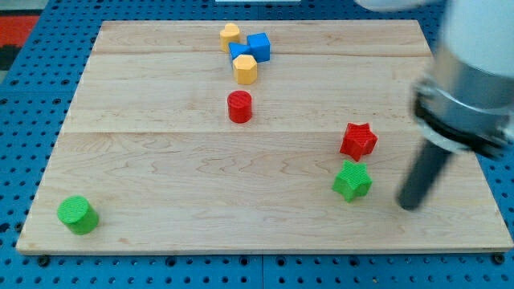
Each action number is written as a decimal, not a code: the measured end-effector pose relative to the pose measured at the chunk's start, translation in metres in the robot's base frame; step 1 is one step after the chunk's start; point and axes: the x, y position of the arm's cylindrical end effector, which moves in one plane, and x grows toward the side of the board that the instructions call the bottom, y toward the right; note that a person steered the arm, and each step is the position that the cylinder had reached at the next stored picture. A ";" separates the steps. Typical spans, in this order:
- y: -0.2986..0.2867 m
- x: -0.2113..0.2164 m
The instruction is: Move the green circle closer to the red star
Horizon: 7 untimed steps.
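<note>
Tip (410, 206) is being held lower right, beside green star (352, 180); green circle (77, 214) is sitting lower left, well apart from red star (358, 140). No pincer is fitted.

Bare board runs from the green circle (78, 214) at lower left toward the red star (358, 140) — the green star (352, 181) stands just below it.

My tip (410, 205) rests on the board just to the view's right of the green star (352, 181), the dark rod rising, slightly tilted, toward the view's upper right.
</note>
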 end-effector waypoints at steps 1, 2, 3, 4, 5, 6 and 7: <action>-0.021 0.035; -0.076 0.035; -0.216 0.035; -0.356 0.035; -0.453 0.026; -0.444 -0.018; -0.365 -0.055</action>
